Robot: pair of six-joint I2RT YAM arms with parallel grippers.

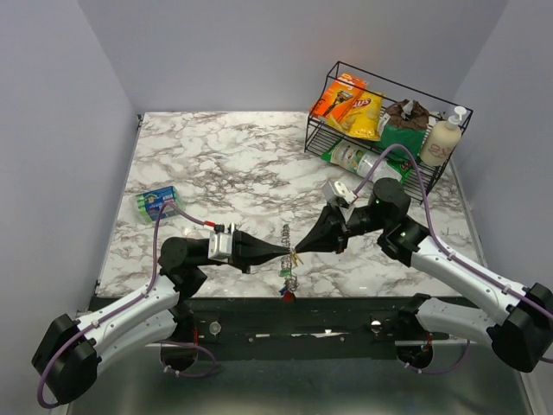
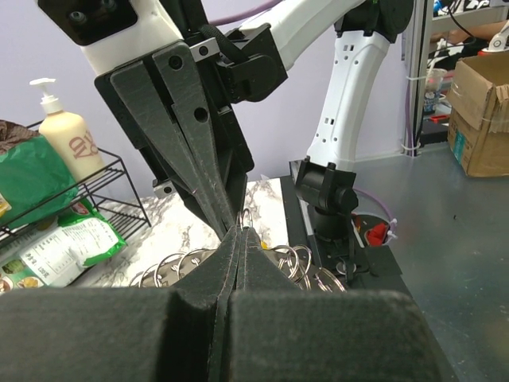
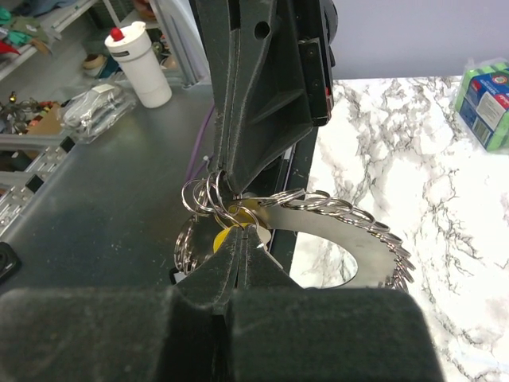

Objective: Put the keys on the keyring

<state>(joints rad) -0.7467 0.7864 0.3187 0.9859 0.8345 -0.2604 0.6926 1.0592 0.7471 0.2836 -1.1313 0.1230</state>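
My two grippers meet tip to tip just above the table's front edge. The left gripper (image 1: 288, 252) (image 2: 241, 232) is shut on a small split ring of the keyring (image 1: 286, 233). The keyring is a flat silvery ring (image 3: 334, 219) strung with several small split rings (image 2: 179, 263), and it is held on edge off the table. The right gripper (image 1: 299, 251) (image 3: 238, 236) is shut on a yellow-headed key (image 3: 217, 236) right at the ring. More keys (image 1: 286, 291) with red, green and blue heads hang below the ring.
A black wire rack (image 1: 321, 138) at the back right holds snack bags and a lotion bottle (image 1: 441, 140). A white and green bag lies in the rack's lower part. A green and blue pack (image 1: 155, 203) lies at the left. The table's front edge runs just below the grippers.
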